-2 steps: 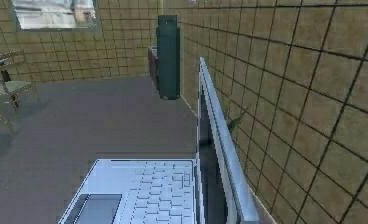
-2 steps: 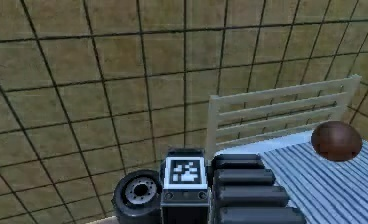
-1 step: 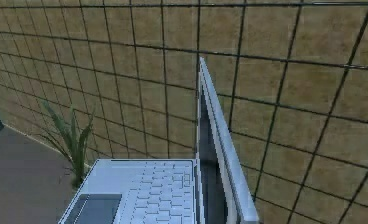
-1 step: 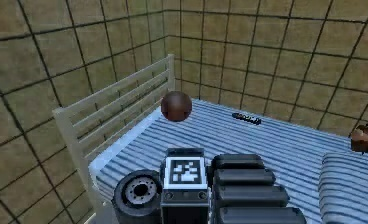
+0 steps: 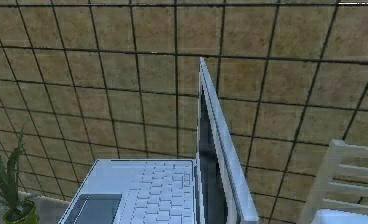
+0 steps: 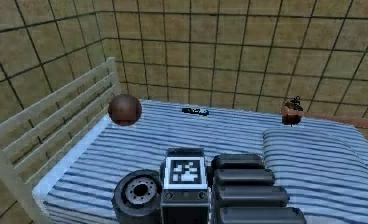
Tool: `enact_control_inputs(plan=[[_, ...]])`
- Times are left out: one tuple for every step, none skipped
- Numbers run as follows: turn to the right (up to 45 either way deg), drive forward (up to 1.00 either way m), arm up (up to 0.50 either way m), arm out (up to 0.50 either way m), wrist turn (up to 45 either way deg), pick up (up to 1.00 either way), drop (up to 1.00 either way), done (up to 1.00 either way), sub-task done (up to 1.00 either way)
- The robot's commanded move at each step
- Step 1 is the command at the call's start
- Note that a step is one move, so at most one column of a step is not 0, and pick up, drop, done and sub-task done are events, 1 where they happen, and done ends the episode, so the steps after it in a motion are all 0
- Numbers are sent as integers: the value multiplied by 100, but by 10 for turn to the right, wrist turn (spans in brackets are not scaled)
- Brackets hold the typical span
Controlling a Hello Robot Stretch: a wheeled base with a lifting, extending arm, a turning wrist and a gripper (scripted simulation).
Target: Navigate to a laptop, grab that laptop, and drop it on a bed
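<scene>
Forward view's near centre has the laptop [image 5: 142, 195], lid raised edge-on against the tiled wall [image 5: 92, 80], with a plant [image 5: 7, 185] near left; what it rests on I cannot tell. In the arm side view the gripper [image 6: 140, 195] shows at the near edge with the striped bed [image 6: 242, 135] behind it, and whether it is spread, pressed together or holding anything cannot be told. As I judge it, a release too near the bed's edge or left rail [image 6: 52, 125] could send the laptop sliding off, and the ball [image 6: 125, 109] farther left could tip it.
</scene>
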Motion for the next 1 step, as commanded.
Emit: enact_control_inputs(plan=[[0, 0, 0, 48, 0, 0, 0, 0, 0]])
